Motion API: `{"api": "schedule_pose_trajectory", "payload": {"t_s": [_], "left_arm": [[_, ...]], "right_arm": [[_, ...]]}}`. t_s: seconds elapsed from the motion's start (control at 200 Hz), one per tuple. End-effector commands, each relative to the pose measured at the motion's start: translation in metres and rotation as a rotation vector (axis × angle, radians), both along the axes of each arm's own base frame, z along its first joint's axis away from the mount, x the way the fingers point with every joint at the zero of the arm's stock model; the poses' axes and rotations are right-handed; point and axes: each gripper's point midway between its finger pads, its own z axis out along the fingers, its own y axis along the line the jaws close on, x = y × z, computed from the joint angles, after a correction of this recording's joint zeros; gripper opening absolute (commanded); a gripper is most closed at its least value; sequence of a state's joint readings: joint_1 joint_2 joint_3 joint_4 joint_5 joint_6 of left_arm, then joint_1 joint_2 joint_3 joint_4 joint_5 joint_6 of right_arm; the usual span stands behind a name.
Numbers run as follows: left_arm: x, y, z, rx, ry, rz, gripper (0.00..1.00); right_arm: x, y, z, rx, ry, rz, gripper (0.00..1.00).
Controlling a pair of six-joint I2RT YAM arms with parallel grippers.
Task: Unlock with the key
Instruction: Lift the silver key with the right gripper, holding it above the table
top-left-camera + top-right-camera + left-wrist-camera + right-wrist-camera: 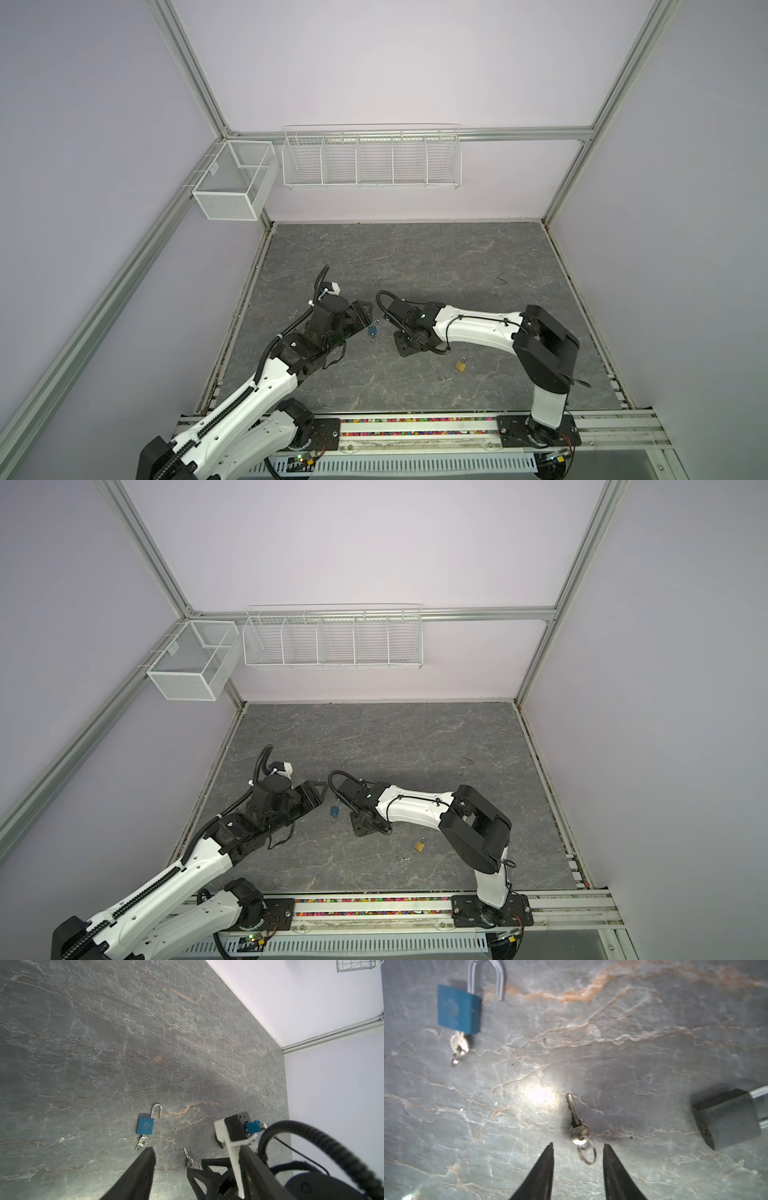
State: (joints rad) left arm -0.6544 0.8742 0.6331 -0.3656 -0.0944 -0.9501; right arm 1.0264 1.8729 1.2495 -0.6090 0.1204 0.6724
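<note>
A blue padlock (458, 1009) lies flat on the table with its shackle sprung open; both top views show it (372, 331) (334, 811). A silver key (459, 1044) sits in its keyhole, also seen from the left wrist (142, 1142). A second, loose key (576, 1120) with a ring lies on the table. My right gripper (578, 1145) hovers open just in front of it, the ring lying between the fingertips and untouched. My left gripper (172, 1159) is open and empty, next to the blue padlock (145, 1125) and the loose key (188, 1157).
A dark padlock (726, 1118) lies on its side close to the right gripper. A brass padlock (460, 365) rests nearer the front, under the right arm. White wire baskets (372, 160) hang on the back wall. The two grippers (368, 318) (386, 322) are close together.
</note>
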Motion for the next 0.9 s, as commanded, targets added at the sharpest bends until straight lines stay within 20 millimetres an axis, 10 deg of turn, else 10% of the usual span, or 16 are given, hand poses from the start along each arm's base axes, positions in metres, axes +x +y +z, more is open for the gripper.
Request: {"api": "schedule_pose_trajectory", "payload": {"t_s": [0.0, 0.895], "left_arm": [[0.0, 0.009, -0.002, 0.008, -0.005, 0.039, 0.64], [0.001, 0.008, -0.003, 0.001, -0.009, 0.041, 0.64]], "right_arm": [[0.002, 0.004, 0.008, 0.06, 0.011, 0.006, 0.43], [-0.007, -0.001, -0.026, 0.034, 0.115, -0.06, 0.24]]}}
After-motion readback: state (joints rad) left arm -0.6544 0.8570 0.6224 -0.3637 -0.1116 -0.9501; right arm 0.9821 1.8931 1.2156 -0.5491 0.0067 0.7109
